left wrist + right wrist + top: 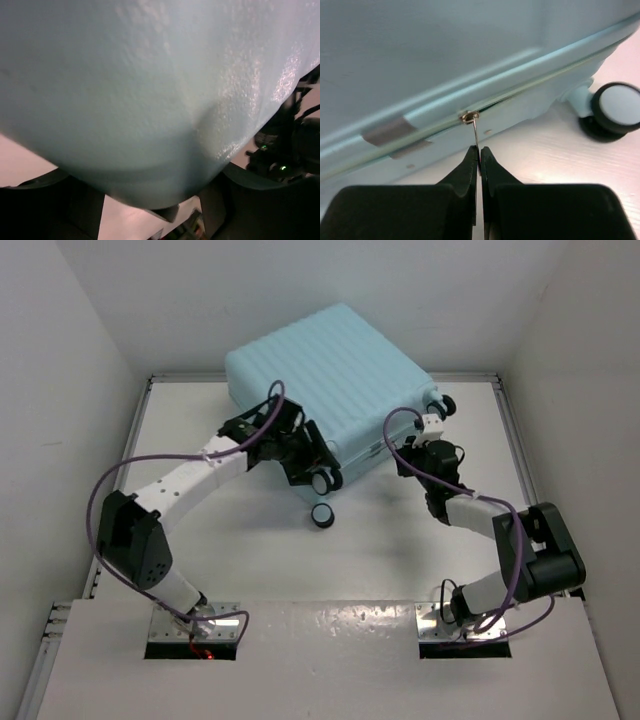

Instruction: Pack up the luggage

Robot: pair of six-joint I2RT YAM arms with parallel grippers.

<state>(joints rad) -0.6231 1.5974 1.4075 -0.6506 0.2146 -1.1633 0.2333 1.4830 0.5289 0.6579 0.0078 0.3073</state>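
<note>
Luggage (335,390) lies flat and closed at the far middle of the table (250,560), wheels toward us.

Right gripper (479,155): jaws pressed together, pinching only the tip of the thin metal zipper pull (476,132); slider (469,117) sits on the side seam.

Left gripper (300,452): jaws wide, straddling the near-left corner, and they look clamped on the shell.

Risks we note:
- So little tab sits in the pinch that a sideways tug could slip it free.
- Hauling off the seam's line may cock the slider and jam it.
- If the left hold gives, the case may skid or pivot.
</note>
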